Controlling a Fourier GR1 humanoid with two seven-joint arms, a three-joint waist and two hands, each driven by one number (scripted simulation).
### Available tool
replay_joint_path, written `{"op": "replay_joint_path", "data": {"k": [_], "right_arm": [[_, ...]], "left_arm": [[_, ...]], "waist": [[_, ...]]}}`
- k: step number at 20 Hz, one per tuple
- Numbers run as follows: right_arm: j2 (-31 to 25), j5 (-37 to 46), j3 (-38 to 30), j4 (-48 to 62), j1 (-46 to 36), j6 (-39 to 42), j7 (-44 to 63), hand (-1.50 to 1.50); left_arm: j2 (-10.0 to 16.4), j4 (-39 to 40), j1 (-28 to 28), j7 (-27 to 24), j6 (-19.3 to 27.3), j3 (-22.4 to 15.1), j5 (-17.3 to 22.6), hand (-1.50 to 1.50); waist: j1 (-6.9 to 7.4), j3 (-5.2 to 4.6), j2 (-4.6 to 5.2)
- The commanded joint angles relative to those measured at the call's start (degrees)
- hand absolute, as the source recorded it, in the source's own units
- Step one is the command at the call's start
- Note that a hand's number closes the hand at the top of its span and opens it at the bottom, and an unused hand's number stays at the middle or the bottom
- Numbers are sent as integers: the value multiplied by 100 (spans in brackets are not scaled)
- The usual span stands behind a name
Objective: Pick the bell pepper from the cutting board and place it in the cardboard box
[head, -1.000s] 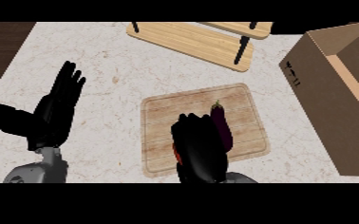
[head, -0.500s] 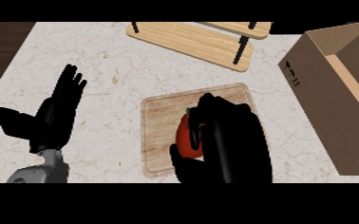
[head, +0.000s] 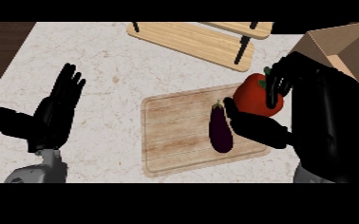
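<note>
Where our right hand [head: 308, 105] covered the cutting board [head: 175, 128] half a second ago, it now curls round the bell pepper [head: 252, 97], red, round, green-stemmed, over the board's right edge near the cardboard box [head: 335, 40].

A: Setting to be tagged?
B: Kitchen. A pale speckled stone counter [head: 119, 71] is seen, with a wooden cutting board [head: 175, 135] laid on it.
A: Other evidence noted?
B: Produce is shown at the board: a purple eggplant [head: 221, 130] lying on it, a red bell pepper [head: 251, 95] at its right edge. A wooden rack [head: 189, 39] with black posts is set further back
</note>
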Motion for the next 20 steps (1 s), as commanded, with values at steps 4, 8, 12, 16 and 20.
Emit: {"op": "replay_joint_path", "data": {"k": [4, 8, 12, 16, 20], "right_arm": [[-567, -536, -1365, 228, 661, -144, -750, 150], [-1245, -683, -2253, 932, 186, -114, -1363, 150], [-1404, -464, -2400, 1863, 92, -544, -1869, 150], [-1686, -377, -2615, 2767, 512, -1108, -2685, 150], [-1927, -492, -2770, 3613, 337, -1129, -3246, 150]], "left_arm": [[64, 142, 244, -409, -260, 72, 50, 0], [-8, 149, 19, -227, -150, 80, 92, 0], [35, -91, -113, 200, -29, -34, -58, 0], [-39, 119, -173, -36, -48, 87, 69, 0], [44, -153, -362, 536, 38, -74, -79, 0]], "waist": [[17, 1, 16], [29, 1, 20], [57, 2, 17], [51, 2, 24], [70, 4, 21]]}}
